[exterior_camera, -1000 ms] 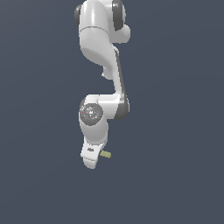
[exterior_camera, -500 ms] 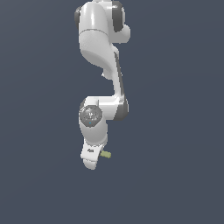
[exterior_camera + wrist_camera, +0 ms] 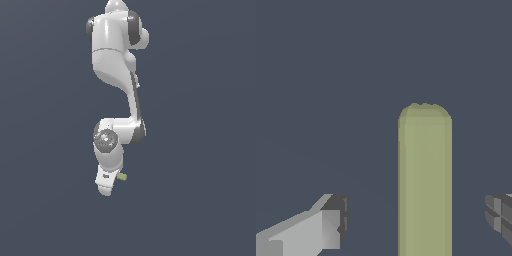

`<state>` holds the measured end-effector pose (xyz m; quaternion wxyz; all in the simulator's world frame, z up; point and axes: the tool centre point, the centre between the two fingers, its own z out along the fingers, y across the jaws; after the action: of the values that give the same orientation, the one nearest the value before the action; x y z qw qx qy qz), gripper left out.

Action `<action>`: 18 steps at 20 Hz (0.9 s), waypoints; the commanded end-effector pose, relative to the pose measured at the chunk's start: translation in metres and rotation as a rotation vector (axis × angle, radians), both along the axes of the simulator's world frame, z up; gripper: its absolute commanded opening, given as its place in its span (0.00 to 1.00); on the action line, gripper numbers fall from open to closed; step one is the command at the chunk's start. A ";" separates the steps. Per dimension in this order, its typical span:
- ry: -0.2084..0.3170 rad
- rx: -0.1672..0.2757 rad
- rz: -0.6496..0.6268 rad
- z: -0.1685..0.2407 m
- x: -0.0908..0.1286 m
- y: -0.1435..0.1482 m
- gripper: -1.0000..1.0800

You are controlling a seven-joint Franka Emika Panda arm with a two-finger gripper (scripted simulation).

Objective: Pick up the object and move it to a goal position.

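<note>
Gripper point(image 3: 416, 225) has descended slightly; you see its fingers point(image 3: 326, 227) spread wide around the stick point(image 3: 425, 180), ungrasped.

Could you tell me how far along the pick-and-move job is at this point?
Done: the arm has brought the tool down around the olive stick, which lies between its fingers. In hand: the jaws stand open with clear gaps on both sides, so nothing is gripped yet. Left: closing on the stick, lifting it and carrying it to the goal, which neither view shows.
</note>
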<state>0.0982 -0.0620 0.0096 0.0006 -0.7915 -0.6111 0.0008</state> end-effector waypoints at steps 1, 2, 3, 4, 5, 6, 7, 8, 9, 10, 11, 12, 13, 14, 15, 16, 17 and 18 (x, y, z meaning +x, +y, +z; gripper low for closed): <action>-0.002 0.000 0.000 -0.003 0.001 0.000 0.96; -0.002 0.000 0.000 -0.002 0.002 0.000 0.96; -0.002 0.000 0.000 -0.002 0.002 0.000 0.96; -0.002 0.000 0.000 -0.002 0.002 0.000 0.00; -0.002 0.000 0.000 -0.002 0.002 0.000 0.00; -0.002 0.000 0.000 -0.002 0.002 0.000 0.00; -0.002 0.000 0.000 -0.002 0.002 0.000 0.00; -0.002 0.000 0.000 -0.002 0.002 0.000 0.00; -0.002 0.000 0.000 -0.002 0.002 0.000 0.00; -0.002 0.000 0.000 -0.002 0.002 0.000 0.00; -0.002 0.000 0.000 -0.002 0.002 0.000 0.00; -0.002 0.000 0.000 -0.002 0.002 0.000 0.00; -0.002 0.000 0.000 -0.002 0.002 0.000 0.00; -0.003 0.000 0.002 0.000 0.002 0.001 0.00; -0.003 0.000 0.002 0.000 0.002 0.002 0.00; -0.003 0.000 0.002 0.001 0.002 0.003 0.00; -0.003 0.000 0.002 0.002 0.002 0.005 0.00; -0.003 0.000 0.002 0.003 0.002 0.007 0.00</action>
<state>0.0997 -0.0581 0.0108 -0.0001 -0.7913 -0.6114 -0.0001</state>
